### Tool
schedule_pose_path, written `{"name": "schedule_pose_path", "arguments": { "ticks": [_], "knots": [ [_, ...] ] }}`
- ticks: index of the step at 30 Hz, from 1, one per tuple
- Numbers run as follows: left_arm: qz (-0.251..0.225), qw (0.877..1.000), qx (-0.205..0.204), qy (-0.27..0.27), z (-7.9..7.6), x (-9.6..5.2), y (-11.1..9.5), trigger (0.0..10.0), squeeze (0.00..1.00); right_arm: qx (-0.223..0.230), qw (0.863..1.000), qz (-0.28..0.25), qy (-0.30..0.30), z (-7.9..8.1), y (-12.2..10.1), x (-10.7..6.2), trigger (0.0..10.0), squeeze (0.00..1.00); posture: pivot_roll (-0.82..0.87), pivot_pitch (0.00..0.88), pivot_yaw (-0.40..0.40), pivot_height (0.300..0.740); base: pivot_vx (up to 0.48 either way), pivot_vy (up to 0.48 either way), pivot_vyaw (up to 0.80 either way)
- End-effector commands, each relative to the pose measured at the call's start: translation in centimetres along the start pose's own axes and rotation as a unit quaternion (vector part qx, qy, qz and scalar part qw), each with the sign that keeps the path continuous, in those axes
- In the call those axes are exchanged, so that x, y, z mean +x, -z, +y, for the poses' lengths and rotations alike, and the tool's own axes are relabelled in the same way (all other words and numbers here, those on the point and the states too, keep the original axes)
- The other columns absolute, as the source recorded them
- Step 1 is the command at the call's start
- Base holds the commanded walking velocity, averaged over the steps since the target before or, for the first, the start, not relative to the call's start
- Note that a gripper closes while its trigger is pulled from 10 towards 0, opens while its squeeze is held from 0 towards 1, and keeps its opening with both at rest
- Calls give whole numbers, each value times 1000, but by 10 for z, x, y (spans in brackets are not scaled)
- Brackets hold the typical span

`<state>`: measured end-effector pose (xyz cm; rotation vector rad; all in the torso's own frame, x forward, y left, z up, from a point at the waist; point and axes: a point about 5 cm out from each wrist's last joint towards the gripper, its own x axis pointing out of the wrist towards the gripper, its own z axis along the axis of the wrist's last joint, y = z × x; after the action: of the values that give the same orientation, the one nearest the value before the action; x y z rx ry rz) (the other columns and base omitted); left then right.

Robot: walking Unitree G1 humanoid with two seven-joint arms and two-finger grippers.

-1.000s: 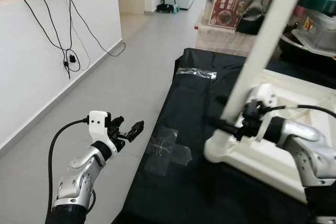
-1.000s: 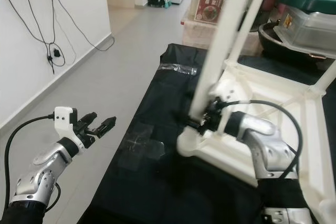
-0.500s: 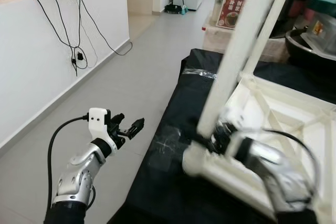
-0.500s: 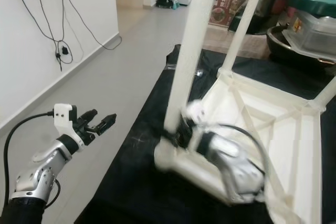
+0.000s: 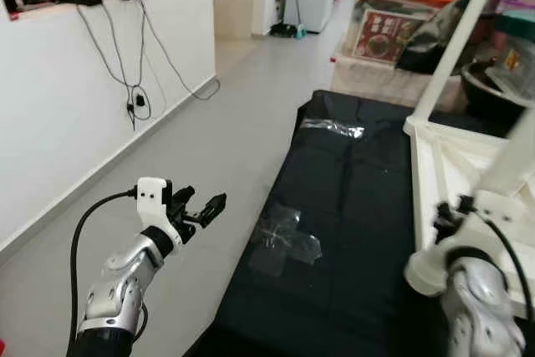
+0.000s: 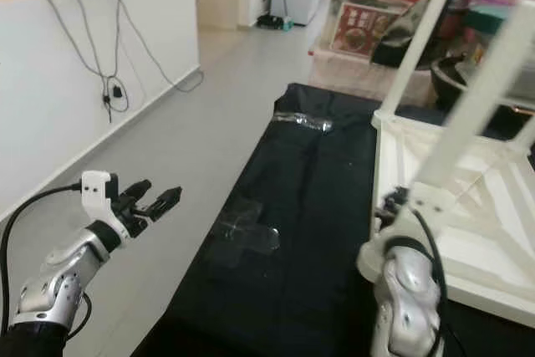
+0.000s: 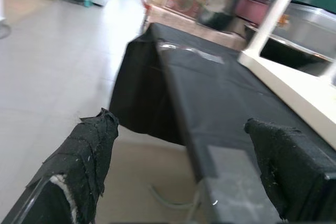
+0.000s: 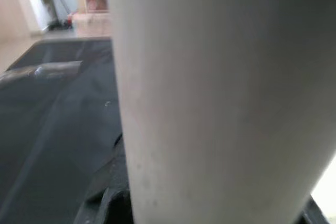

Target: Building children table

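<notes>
The white children's table [image 6: 493,269] lies upside down on a black cloth [image 5: 351,190] at the right, its legs pointing up. My right gripper [image 6: 391,206] is shut on the near table leg [image 6: 481,94] close to its base at the corner of the frame. In the right wrist view that table leg [image 8: 210,93] stands right in front of the camera, a black finger [image 8: 107,203] beside it. My left gripper [image 5: 207,198] hangs open over the floor to the left of the cloth, holding nothing. In the left wrist view its fingers [image 7: 86,156] stand wide apart.
A patch of clear tape [image 5: 284,240] sticks to the cloth near its left edge. Storage boxes [image 5: 393,18] and a pot [image 6: 472,81] stand behind the table. Cables [image 5: 138,64] hang down the white wall on the left, above grey floor tiles [image 5: 226,114].
The camera has swung. The table, with my right gripper on its leg, has moved to the right and closer to my body. The left arm has hardly moved.
</notes>
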<state>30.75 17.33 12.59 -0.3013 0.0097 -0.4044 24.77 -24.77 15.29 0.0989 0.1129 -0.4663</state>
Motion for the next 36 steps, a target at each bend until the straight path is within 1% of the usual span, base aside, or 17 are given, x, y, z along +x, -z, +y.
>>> {"name": "schedule_pose_path", "arguments": {
  "ticks": [1, 4, 5, 12, 16, 18, 21, 24, 25, 28, 29, 30, 31, 32, 33, 34, 36],
  "knots": [
    [6, 1000, 0, 8, -2, 0, 1, 10000, 0, 47, 997, 21, -62, 16, 7, 4, 10000, 1000, -110, 0, -54, 740, 0, 0, 0],
    [7, 1000, 0, 9, -2, 0, 1, 10000, 0, 70, 990, 2, -119, 29, -9, 12, 10000, 1000, -111, 0, -54, 740, 0, 0, 0],
    [7, 1000, 0, 9, -3, 0, 1, 10000, 0, 78, 985, -7, -156, 33, -19, 17, 10000, 0, -110, 0, -54, 740, 0, 0, 0],
    [6, 1000, -2, 11, -3, 1, 2, 10000, 0, 49, 914, -73, -396, 37, -64, 20, 10000, 0, -106, 0, -55, 740, 0, 0, 0],
    [7, 1000, -3, 11, -4, 1, 2, 10000, 0, 27, 900, -63, -432, 37, -61, 18, 10000, 0, -105, 0, -56, 740, 0, 0, 0],
    [7, 1000, -3, 13, -4, 2, 2, 10000, 0, -44, 850, -18, -525, 45, -38, 10, 10000, 0, -103, 0, -57, 740, 0, 0, 0],
    [7, 1000, -4, 14, -4, 3, 2, 10000, 0, -71, 820, 2, -567, 52, -26, 8, 10000, 0, -95, 0, -64, 740, 0, 0, 0],
    [7, 1000, -4, 13, -4, 4, 3, 10000, 0, -83, 753, 19, -653, 77, -16, 0, 6078, 0, -67, 0, -78, 740, 0, 0, 0],
    [7, 1000, -4, 13, -4, 4, 3, 10000, 0, -83, 753, 19, -653, 77, -16, 0, 6078, 0, -67, 0, -78, 740, 0, 0, 0],
    [6, 1000, -3, 10, -4, 4, 3, 10000, 0, -85, 688, 10, -720, 98, -19, -16, 4314, 0, -60, 0, -84, 740, 0, 0, 0],
    [6, 1000, -3, 10, -4, 3, 3, 10000, 0, -82, 670, 7, -738, 102, -19, -24, 2196, 0, -59, 0, -84, 740, 0, 0, 0],
    [6, 1000, -3, 10, -4, 3, 3, 10000, 0, -82, 670, 7, -738, 102, -19, -24, 2196, 0, -59, 0, -84, 740, 0, 0, 0],
    [6, 1000, -3, 10, -4, 3, 3, 10000, 0, -78, 677, 7, -732, 102, -16, -26, 0, 0, -70, 0, -77, 740, 0, 0, 0],
    [6, 1000, -4, 10, -4, 2, 3, 10000, 0, -71, 717, 5, -693, 102, -12, -20, 0, 0, -74, 0, -76, 740, 0, 0, 0],
    [6, 1000, -4, 10, -4, 2, 3, 10000, 0, -71, 717, 5, -693, 102, -12, -20, 0, 0, -74, 0, -76, 740, 0, 0, 0],
    [6, 1000, -4, 11, -4, 2, 2, 10000, 0, -67, 746, 5, -662, 101, -8, -14, 0, 0, -77, 0, -75, 740, 0, 0, 0],
    [6, 1000, -6, 12, -4, 1, 2, 10000, 0, -57, 849, 16, -525, 92, 3, 10, 0, 0, -82, 0, -69, 740, 0, 0, 0]
  ]
}}
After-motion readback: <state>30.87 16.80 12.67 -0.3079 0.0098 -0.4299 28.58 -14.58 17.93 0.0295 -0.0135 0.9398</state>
